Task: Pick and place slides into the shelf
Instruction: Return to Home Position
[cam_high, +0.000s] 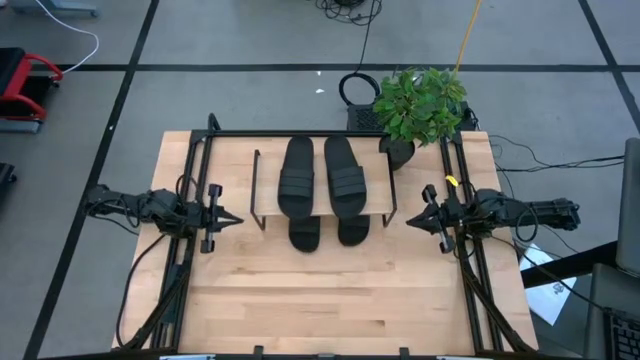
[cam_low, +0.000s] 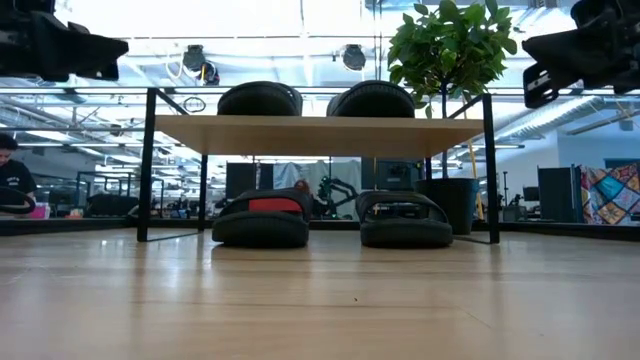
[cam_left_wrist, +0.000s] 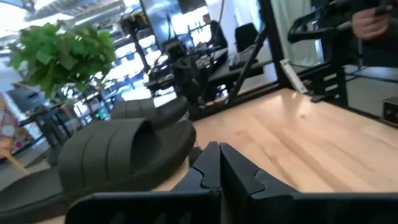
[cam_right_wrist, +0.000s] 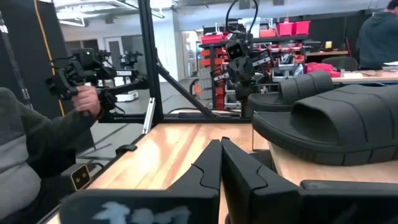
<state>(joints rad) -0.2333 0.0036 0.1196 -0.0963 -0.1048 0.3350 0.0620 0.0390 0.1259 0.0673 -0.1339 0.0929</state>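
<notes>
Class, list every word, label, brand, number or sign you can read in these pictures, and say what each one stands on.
No text can be read in any view.
Black rubber slide sandals: no brand shows.
White paper sheets: print too small to read.
Pale label on the right gripper: too blurred to read.

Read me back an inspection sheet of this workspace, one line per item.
Surface: wooden table, light planks.
Job's things: two slides on top of the shelf, two more slides under it.
Clutter: potted plant at the far right corner.
Claws: left claw and right claw both shut, empty, one either side of the shelf, apart from it.
Cables: cable coil on the floor behind the table.
Surroundings: person beyond the table's edge, gripping a black device.
</notes>
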